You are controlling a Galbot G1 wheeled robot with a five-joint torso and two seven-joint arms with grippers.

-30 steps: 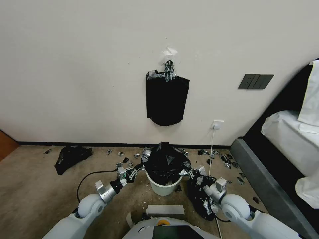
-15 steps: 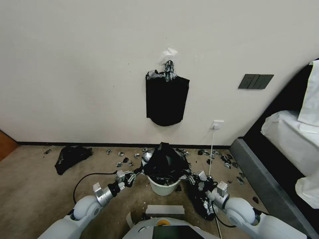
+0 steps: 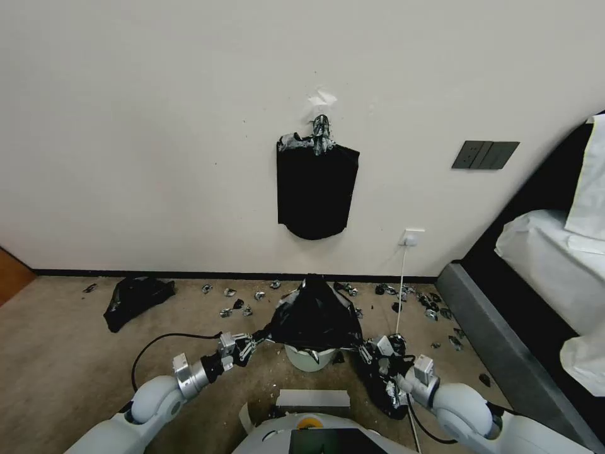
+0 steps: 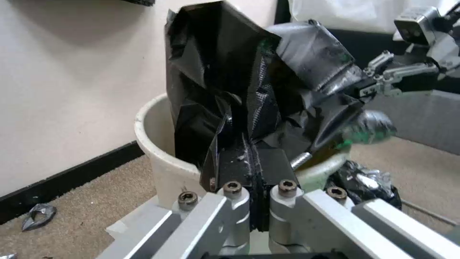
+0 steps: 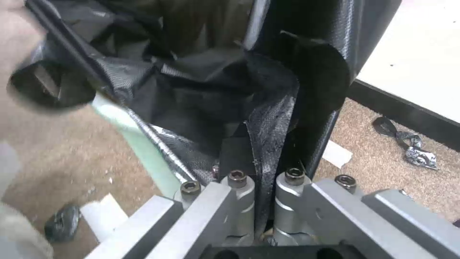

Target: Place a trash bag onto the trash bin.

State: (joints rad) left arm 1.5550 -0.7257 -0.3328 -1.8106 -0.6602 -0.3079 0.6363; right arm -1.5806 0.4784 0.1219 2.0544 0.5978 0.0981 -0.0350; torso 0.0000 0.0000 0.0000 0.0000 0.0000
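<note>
My left gripper point(image 3: 257, 341) has its fingers point(image 4: 230, 163) clamped tight on the left edge of the trash bag point(image 3: 315, 315); in the left wrist view the black film is pinched flat between the two pads. My right gripper point(image 3: 364, 349) is clenched the same way on the bag's right edge, with the plastic running down between its fingers point(image 5: 235, 156). The bag is stretched between them like a tent, peak up, draped over the top of the trash bin point(image 3: 309, 358), which stands on the carpet in front of me, near the wall.

Compared with a second ago, both grippers sit lower and nearer to me, and the bag's skirt has come down further over the bin: less of the bin's cream wall shows now in the head view.

I cannot tell from the head view whether the bag's rim sits outside the bin rim all the way round; the far side is hidden. In the left wrist view the rim point(image 4: 143, 126) on that side is bare. The right wrist view is blurred along one side.
</note>
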